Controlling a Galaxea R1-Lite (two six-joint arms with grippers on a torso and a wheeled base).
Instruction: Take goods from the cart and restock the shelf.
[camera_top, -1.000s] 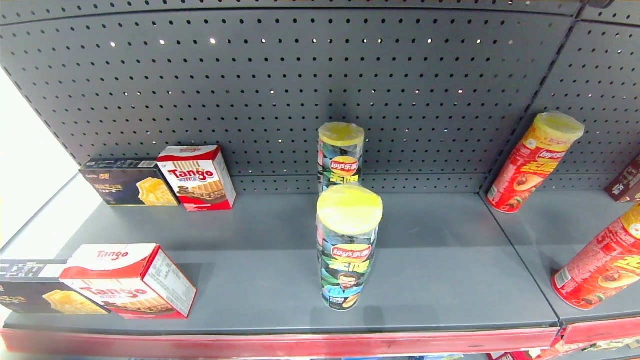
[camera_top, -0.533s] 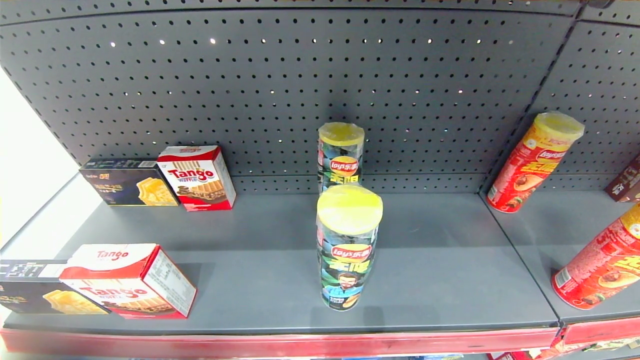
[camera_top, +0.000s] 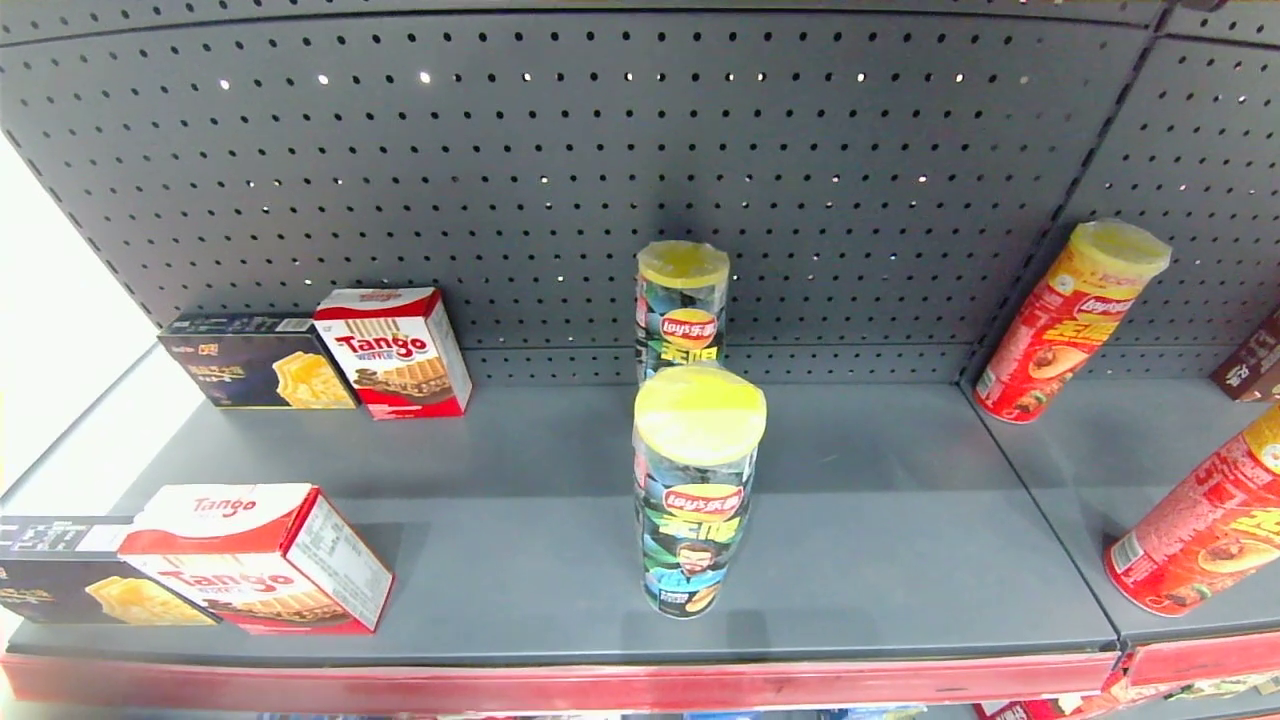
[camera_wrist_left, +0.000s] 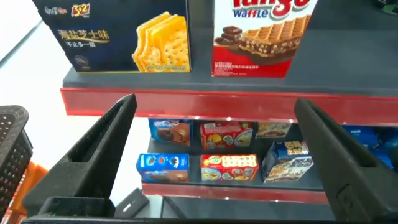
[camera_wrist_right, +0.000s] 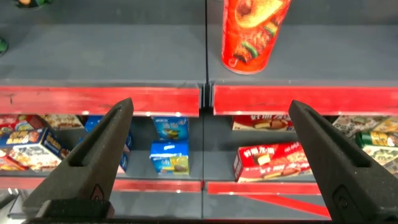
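Front chip can (camera_top: 697, 500) upright on shelf (camera_top: 900, 540) — rear chip can (camera_top: 682, 310) behind (yellow lids).

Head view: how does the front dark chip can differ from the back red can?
The dark chip can has a teal wrap; the red can is red and orange. The dark chip can stands near the front; the red can stands in the next bay, by the back panel. Both have yellow lids.

Dark grey perforated back panel (camera_top: 500, 180), with bright white glare (camera_top: 40, 300) at left.
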